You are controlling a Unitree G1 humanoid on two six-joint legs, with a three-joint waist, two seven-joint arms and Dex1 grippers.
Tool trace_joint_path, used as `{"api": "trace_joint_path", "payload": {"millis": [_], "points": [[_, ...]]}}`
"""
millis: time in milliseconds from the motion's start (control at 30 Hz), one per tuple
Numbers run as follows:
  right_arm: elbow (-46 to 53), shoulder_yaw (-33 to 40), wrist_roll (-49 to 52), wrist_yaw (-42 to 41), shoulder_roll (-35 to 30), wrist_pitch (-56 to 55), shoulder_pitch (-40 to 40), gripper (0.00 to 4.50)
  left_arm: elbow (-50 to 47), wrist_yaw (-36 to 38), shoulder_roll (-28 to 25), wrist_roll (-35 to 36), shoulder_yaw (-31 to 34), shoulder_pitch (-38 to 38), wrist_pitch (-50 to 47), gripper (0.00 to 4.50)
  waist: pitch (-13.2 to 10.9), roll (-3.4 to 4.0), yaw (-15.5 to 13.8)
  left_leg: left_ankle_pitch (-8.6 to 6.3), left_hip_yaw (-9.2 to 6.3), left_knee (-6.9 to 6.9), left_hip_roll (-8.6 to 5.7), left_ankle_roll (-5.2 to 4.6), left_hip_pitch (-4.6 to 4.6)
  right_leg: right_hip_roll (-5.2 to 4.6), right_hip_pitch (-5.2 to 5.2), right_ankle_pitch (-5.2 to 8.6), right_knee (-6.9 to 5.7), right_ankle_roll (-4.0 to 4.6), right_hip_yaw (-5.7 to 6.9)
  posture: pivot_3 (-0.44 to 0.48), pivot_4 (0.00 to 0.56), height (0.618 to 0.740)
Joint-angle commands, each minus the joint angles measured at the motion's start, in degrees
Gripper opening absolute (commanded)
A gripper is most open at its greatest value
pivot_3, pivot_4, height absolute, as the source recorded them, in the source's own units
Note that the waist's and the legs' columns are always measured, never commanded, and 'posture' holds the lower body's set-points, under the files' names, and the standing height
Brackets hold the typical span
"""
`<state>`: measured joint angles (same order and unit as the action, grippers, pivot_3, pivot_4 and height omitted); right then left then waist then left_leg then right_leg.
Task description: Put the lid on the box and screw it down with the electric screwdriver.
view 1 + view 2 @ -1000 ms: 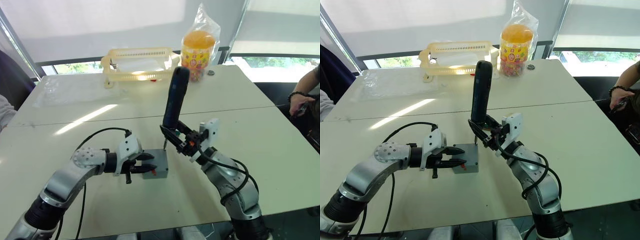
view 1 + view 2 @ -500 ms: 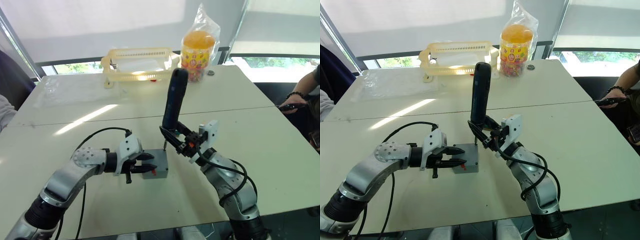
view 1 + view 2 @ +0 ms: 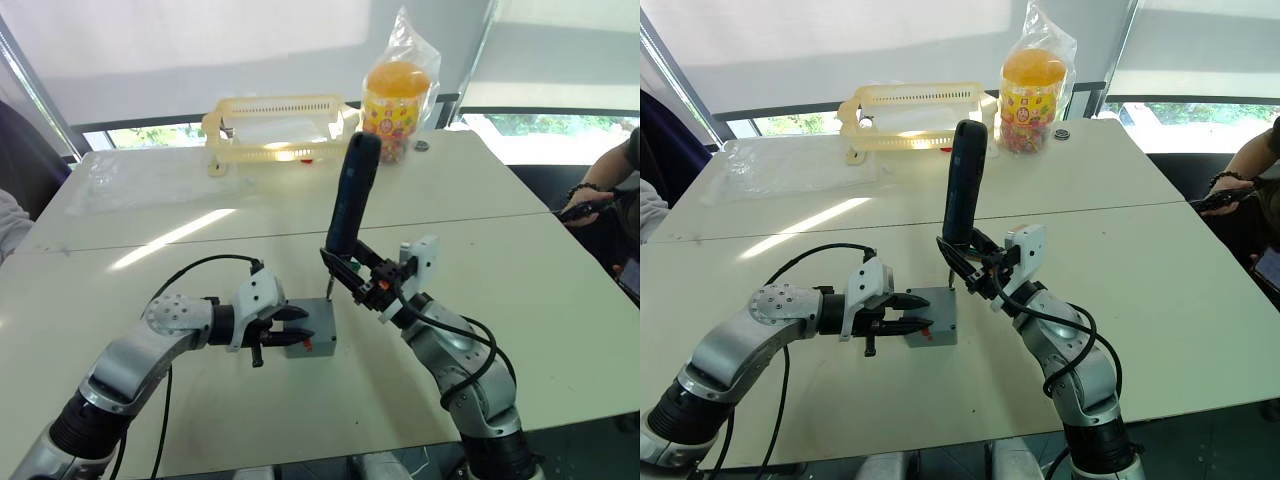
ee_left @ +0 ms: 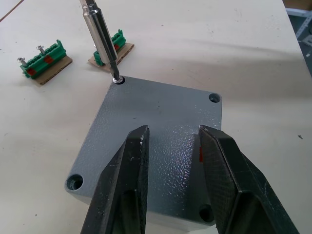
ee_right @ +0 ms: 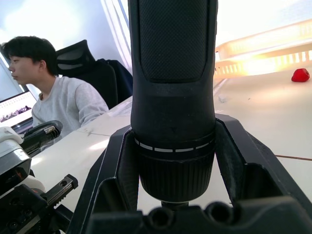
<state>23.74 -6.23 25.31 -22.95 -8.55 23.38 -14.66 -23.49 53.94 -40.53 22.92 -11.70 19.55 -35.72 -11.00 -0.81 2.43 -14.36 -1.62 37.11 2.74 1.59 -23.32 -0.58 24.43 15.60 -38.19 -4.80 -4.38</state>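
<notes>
Two grippers are working at the middle of the white table (image 3: 560, 300). I see my left gripper (image 3: 285, 327) reaching in from the left side of the box (image 3: 933, 329); from its wrist camera its two black fingers (image 4: 124, 195) stand spread apart over the lid (image 4: 161, 141), which already sits flat on the box, and I cannot tell whether they press on it. My right gripper (image 3: 350, 275) is clamped around the lower body of the electric screwdriver (image 3: 350, 195), which stands nearly upright, tilted a little. Its metal bit (image 4: 100, 36) comes down onto the screw hole at one corner of the lid, the far corner as seen from my head camera. The lid's other three corner holes show no screw heads.

Just beyond the box lie two small green blocks (image 4: 45, 57) on bits of cardboard. At the far edge of the table I see a pale yellow basket (image 3: 275, 125) and, beside it, a snack jar (image 3: 397, 95) in a clear bag. A person's hand (image 3: 585, 205) shows at the right edge, and a seated person (image 5: 53, 92) appears in the right wrist view.
</notes>
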Motion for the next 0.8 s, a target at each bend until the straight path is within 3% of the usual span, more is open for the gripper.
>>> {"api": "trace_joint_path", "payload": {"millis": [33, 800], "points": [[4.0, 0.7, 1.0, -0.2, 0.3, -1.5, -1.7, 1.81, 0.2, 0.0, -0.5, -1.0, -1.2, -0.6, -0.9, 1.6, 0.0, 0.0, 0.0, 0.0, 0.0, 0.0, 0.0, 0.0, 0.0, 0.0, 0.0, 0.0, 0.0, 0.0, 0.0, 0.0, 0.15, 0.74], [0.2, -0.6, -2.0, -2.5, -0.4, -4.8, 0.7, 1.81, -0.4, -0.3, -0.6, -0.9, -1.2, -0.8, -1.4, 1.6, 0.0, 0.0, 0.0, 0.0, 0.0, 0.0, 0.0, 0.0, 0.0, 0.0, 0.0, 0.0, 0.0, 0.0, 0.0, 0.0, 0.15, 0.74]]}}
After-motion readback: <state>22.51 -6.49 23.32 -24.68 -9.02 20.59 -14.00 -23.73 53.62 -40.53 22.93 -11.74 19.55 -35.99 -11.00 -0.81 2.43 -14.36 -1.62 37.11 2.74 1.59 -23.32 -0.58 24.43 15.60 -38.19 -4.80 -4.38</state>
